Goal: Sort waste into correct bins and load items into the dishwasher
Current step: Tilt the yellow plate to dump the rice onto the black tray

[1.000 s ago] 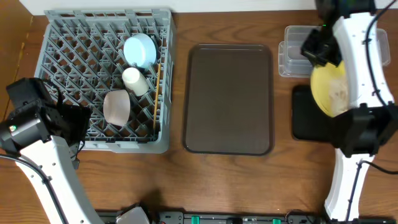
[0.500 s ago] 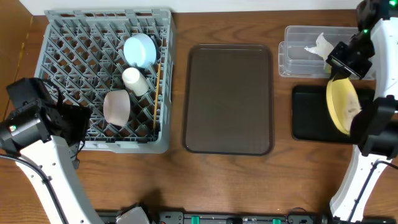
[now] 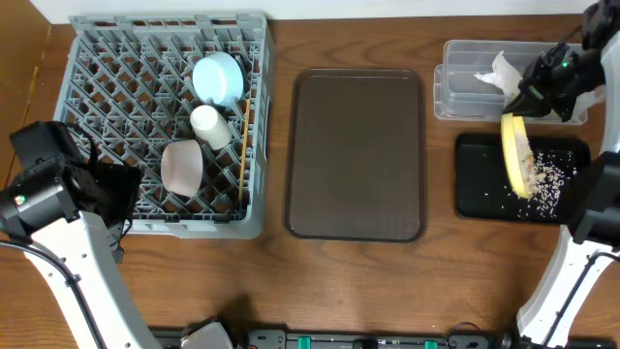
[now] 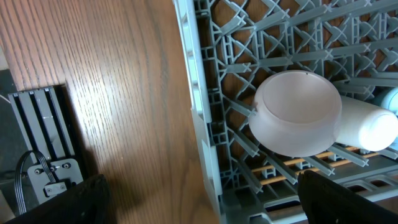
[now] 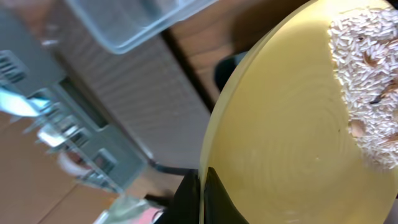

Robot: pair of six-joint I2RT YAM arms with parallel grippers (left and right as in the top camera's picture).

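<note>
My right gripper (image 3: 530, 101) (image 5: 202, 194) is shut on the rim of the pale yellow plate (image 3: 516, 155) (image 5: 292, 137). It holds the plate steeply tilted over the black tray (image 3: 475, 184). Rice grains (image 3: 548, 180) lie scattered on the black tray, and some cling to the plate (image 5: 367, 93). The white napkin (image 3: 499, 70) sits in the clear tub (image 3: 463, 92) (image 5: 130, 18). The grey dish rack (image 3: 107, 87) (image 4: 261, 50) holds the blue bowl (image 3: 218, 78), white cup (image 3: 208, 124) (image 4: 368, 127), white bowl (image 3: 181, 165) (image 4: 298, 118) and chopsticks (image 3: 243, 145). My left gripper (image 3: 102, 186) (image 4: 199, 205) is open and empty at the rack's front left edge. The snack wrapper is out of view.
The bare brown serving tray (image 3: 356, 155) lies in the middle, between the rack and the bins. My right arm (image 3: 591, 204) reaches up the table's right edge beside the black tray. A black device (image 4: 43, 149) lies at the table's front edge.
My right gripper turned, still over the bins. The plate tipped from nearly flat to steeply on edge, and rice fell from it onto the black tray. The left arm has not moved.
</note>
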